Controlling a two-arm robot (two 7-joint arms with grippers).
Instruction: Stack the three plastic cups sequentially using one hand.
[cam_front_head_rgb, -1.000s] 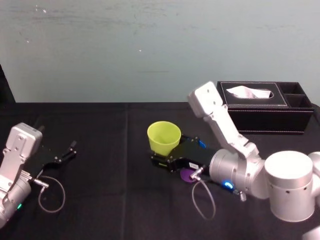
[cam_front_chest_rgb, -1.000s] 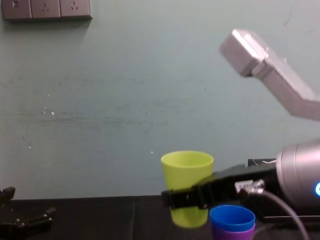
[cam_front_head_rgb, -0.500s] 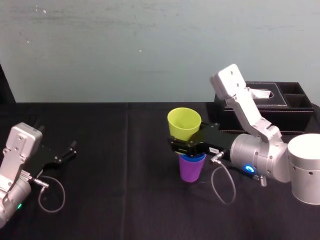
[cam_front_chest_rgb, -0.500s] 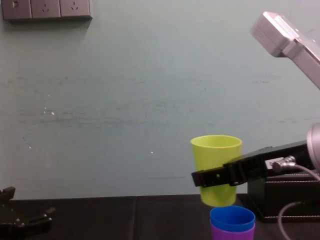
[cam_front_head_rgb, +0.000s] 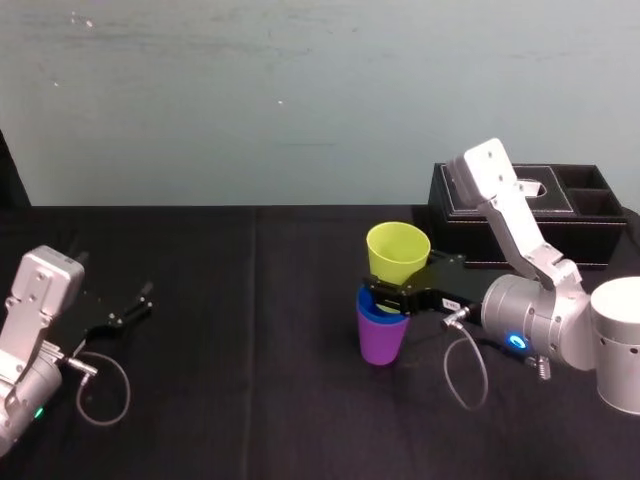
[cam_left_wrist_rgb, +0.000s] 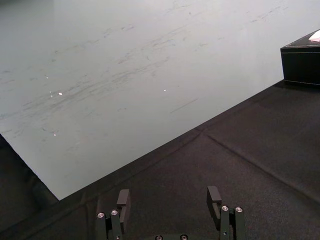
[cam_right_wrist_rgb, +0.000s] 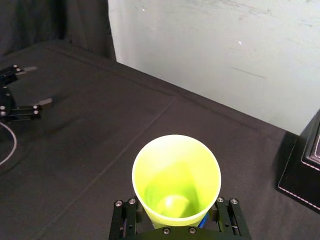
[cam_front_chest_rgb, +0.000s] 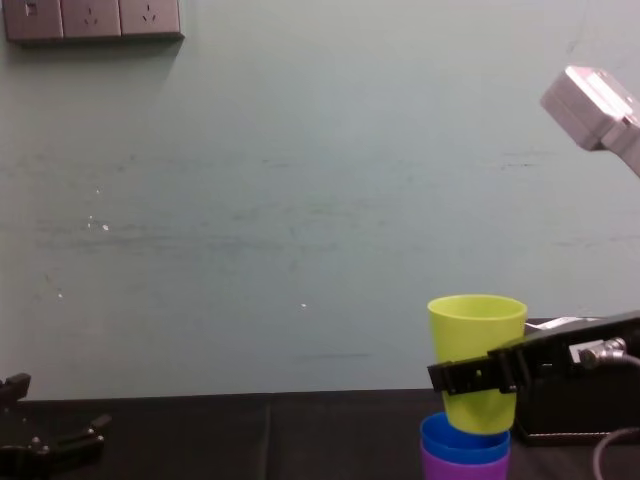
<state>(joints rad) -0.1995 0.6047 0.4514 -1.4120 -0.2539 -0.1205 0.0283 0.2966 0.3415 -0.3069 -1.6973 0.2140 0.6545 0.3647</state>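
The yellow-green cup (cam_front_head_rgb: 398, 250) (cam_front_chest_rgb: 477, 345) (cam_right_wrist_rgb: 176, 180) is upright, and my right gripper (cam_front_head_rgb: 392, 296) (cam_front_chest_rgb: 480, 376) (cam_right_wrist_rgb: 175, 220) is shut on its lower half with a finger on each side. Directly under it stands the purple cup (cam_front_head_rgb: 381, 340) (cam_front_chest_rgb: 465, 470) with the blue cup (cam_front_head_rgb: 374, 305) (cam_front_chest_rgb: 463, 442) nested inside. The yellow-green cup's base sits just inside the blue cup's mouth. My left gripper (cam_front_head_rgb: 130, 308) (cam_left_wrist_rgb: 169, 202) is held open above the table at the far left, nothing between its fingers.
A black tissue box (cam_front_head_rgb: 540, 215) (cam_front_chest_rgb: 565, 400) stands at the back right, just behind the right arm. The black cloth table (cam_front_head_rgb: 250, 380) stretches between the two arms. A grey cable (cam_front_head_rgb: 100, 395) loops beside the left arm.
My right gripper has carried the yellow-green cup to the right, from beside the purple-and-blue stack to just inside the blue cup's mouth. The left arm has not moved.
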